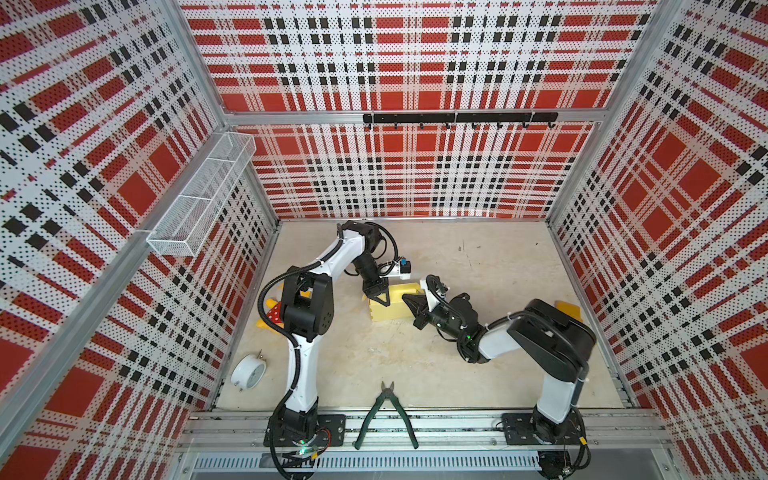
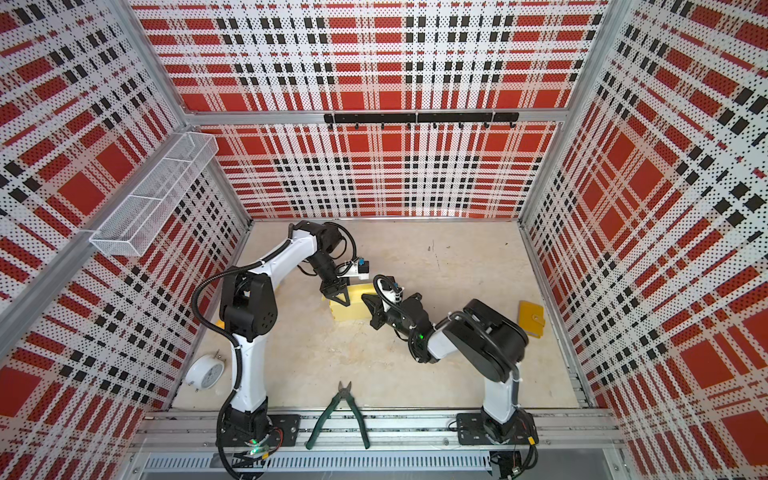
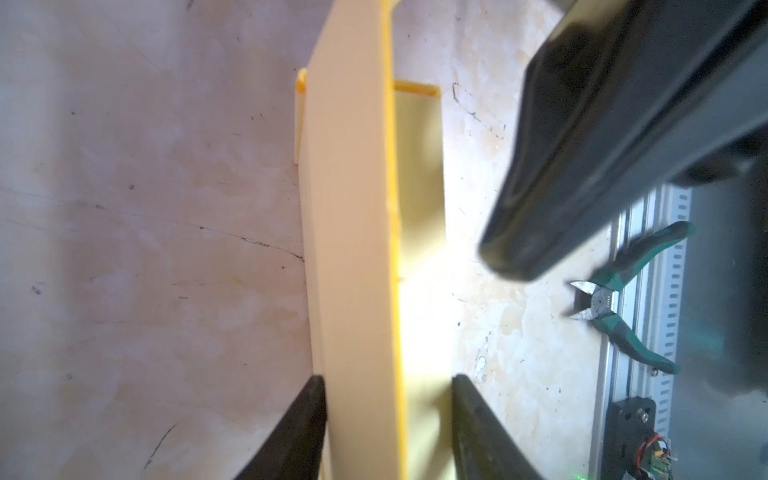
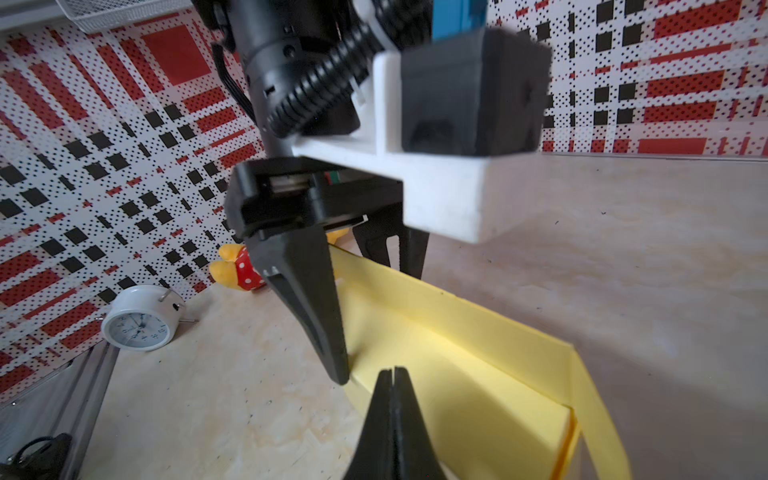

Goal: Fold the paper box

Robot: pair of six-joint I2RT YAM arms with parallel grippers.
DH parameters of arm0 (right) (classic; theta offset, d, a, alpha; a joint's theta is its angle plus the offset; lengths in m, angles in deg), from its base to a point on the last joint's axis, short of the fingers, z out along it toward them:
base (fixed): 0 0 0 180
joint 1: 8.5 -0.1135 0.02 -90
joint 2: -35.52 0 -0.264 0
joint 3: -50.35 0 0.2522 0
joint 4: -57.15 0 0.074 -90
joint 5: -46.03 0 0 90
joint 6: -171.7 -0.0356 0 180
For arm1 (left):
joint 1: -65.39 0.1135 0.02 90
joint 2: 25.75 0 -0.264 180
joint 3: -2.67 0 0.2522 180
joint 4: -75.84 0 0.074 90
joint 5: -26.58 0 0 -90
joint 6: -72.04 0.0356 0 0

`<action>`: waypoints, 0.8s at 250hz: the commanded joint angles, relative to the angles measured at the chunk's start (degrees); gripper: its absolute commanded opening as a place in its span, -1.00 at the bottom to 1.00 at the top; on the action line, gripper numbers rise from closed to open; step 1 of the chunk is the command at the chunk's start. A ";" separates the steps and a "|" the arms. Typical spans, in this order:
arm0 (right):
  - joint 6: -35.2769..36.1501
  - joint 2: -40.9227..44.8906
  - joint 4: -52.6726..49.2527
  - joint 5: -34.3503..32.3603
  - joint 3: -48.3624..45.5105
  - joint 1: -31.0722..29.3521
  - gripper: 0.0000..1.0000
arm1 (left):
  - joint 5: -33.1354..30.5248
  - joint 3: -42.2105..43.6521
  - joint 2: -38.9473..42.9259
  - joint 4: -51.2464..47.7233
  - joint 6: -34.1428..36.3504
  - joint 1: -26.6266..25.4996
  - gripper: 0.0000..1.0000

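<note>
A: Where does the paper box (image 1: 392,309) sit?

B: In the middle of the table (image 1: 498,266), half formed, with its walls partly up. The left gripper (image 3: 386,380) straddles the box. Its jaws are parted and a finger rests against each side, so the box is pinched. The right gripper (image 4: 392,374) has its jaws closed on nothing, and its tip hangs just over the box's open inside.

A: How should the fold go well?

B: Likely the left should close low, near the crease, and turn the wall slowly. The right's closed tip can pin the floor panel so the thin card neither slides nor buckles.

A: Any writing?

B: None on the box. The alarm clock (image 4: 139,326) has dial numerals, too small to read surely. The green-handled pliers (image 3: 602,301) show no legible mark.
</note>
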 commanded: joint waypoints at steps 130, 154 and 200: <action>9.60 17.96 -72.27 1.80 21.82 10.23 -0.34 | -2.06 4.73 3.46 5.94 0.49 -2.24 -0.04; 9.26 14.84 -71.84 5.82 23.47 10.17 -0.35 | -1.79 5.38 3.57 6.85 -0.03 -2.57 -0.04; 9.32 11.36 -73.44 8.62 26.66 10.14 -0.45 | -1.70 5.93 3.97 7.89 -0.69 -2.64 -0.04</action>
